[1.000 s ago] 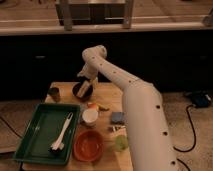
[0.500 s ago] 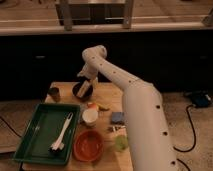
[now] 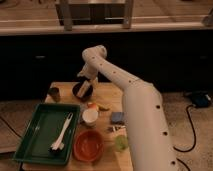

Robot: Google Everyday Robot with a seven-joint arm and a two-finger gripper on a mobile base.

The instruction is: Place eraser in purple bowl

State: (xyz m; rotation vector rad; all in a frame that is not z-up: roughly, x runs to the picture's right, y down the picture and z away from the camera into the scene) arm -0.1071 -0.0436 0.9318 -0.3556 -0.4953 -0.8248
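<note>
Reaching out from the lower right of the view, the white arm (image 3: 131, 100) stretched across the wooden table (image 3: 107, 92) to its far edge, where the gripper (image 3: 85, 84) hung right over the purple bowl (image 3: 82, 90), close enough that the two overlapped in the view. Whether the gripper had hold of anything could not be told, and the eraser could not be made out anywhere. The purple bowl sat near the back of the table, dark and nearly black, with a small dark cup (image 3: 54, 93) just to its left. Nearer the camera, a green tray (image 3: 31, 137) took up the left side of the table, and a white brush (image 3: 61, 134) lay in it lengthwise. A white cup (image 3: 90, 116) stood just right of the tray, with something small and yellow and red (image 3: 96, 106) behind it. An orange bowl (image 3: 89, 145) sat in front of the white cup, beside the tray's near corner. A grey-blue block (image 3: 118, 118) lay close against the arm, and a small green thing (image 3: 121, 143) sat near the table's front edge. A black cable (image 3: 189, 131) trailed over the floor on the right.
</note>
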